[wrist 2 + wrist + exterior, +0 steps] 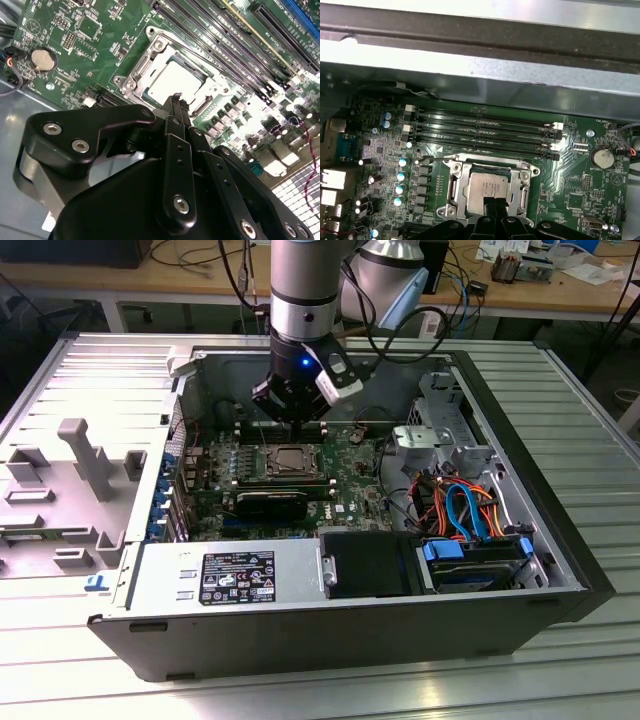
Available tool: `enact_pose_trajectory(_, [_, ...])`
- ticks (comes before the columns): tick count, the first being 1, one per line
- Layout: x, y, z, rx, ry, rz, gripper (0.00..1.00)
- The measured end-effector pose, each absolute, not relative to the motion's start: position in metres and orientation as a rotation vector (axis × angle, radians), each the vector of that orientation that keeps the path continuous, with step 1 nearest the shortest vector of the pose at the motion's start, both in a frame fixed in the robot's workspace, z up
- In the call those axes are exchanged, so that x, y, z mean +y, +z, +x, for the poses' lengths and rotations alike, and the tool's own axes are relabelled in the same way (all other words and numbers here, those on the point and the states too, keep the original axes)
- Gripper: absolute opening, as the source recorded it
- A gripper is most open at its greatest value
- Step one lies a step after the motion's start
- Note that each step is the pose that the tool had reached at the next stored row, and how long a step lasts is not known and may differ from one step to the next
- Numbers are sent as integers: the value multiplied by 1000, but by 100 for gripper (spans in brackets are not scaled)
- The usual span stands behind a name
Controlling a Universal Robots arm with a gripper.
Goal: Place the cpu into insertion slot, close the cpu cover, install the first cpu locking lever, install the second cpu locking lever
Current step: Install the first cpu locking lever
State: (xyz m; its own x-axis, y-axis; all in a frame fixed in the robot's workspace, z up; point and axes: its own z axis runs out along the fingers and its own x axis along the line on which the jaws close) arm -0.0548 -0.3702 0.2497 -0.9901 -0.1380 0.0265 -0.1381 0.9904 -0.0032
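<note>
The cpu [486, 187] lies in the insertion slot [290, 462] on the green board, its silver-grey top [172, 80] facing up. The cpu cover [454, 186] rests flat around it as a silver frame [136, 70]. One thin metal lever rod runs along the socket's edge, the other stands up at the socket's left side; whether the first is latched I cannot tell. My gripper [176, 100] hangs just above the socket's edge [492, 202], black fingers pressed together and shut with nothing between them. In the exterior view the gripper [290, 420] stands over the far side of the socket.
Long black memory slots [485, 132] lie between the socket and the case wall [480, 75]. A coin battery [601, 157] sits to one side. The power supply [230, 575] and a drive with coloured cables [470, 540] fill the near side. A grey plastic shroud [70, 480] lies outside the case.
</note>
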Motion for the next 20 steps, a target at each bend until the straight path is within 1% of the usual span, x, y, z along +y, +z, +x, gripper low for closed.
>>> enact_pose_trajectory(4, [-370, 250, -55, -3106, -6, 255, 11])
enact_pose_trajectory(8, [-370, 249, -56, -3113, -9, 144, 11])
enact_pose_trajectory(20, [-369, 249, -98, -3117, -9, 138, 11])
